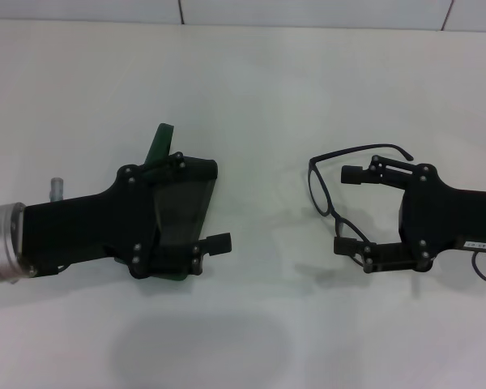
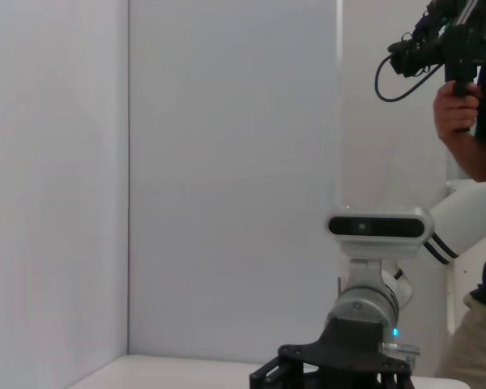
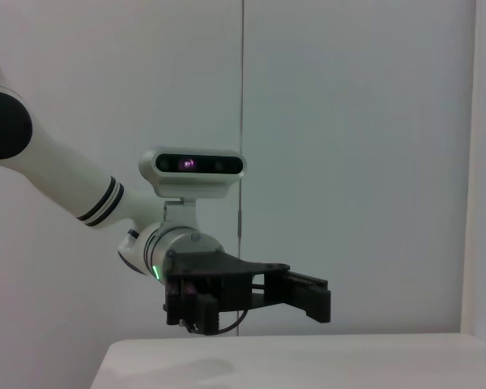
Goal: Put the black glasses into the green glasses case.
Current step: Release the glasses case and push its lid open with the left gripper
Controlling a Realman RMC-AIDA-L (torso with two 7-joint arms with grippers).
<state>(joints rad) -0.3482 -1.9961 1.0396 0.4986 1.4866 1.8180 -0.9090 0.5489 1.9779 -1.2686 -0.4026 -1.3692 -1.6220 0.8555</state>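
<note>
The green glasses case (image 1: 176, 212) lies open on the white table (image 1: 267, 97) at centre-left, its lid (image 1: 160, 144) standing up at the left side. My left gripper (image 1: 220, 205) is open and sits over the case, hiding most of it. The black glasses (image 1: 322, 193) lie at centre-right, lenses towards the case, one temple arm (image 1: 373, 149) reaching back past my right gripper (image 1: 342, 210). That gripper is open, with the frame lying just at and between its fingertips. I cannot tell whether it touches the frame.
A small grey fitting sticks out from my left arm. The left wrist view shows a person (image 2: 470, 105) holding a black device beside the robot. Bare table lies between the case and the glasses.
</note>
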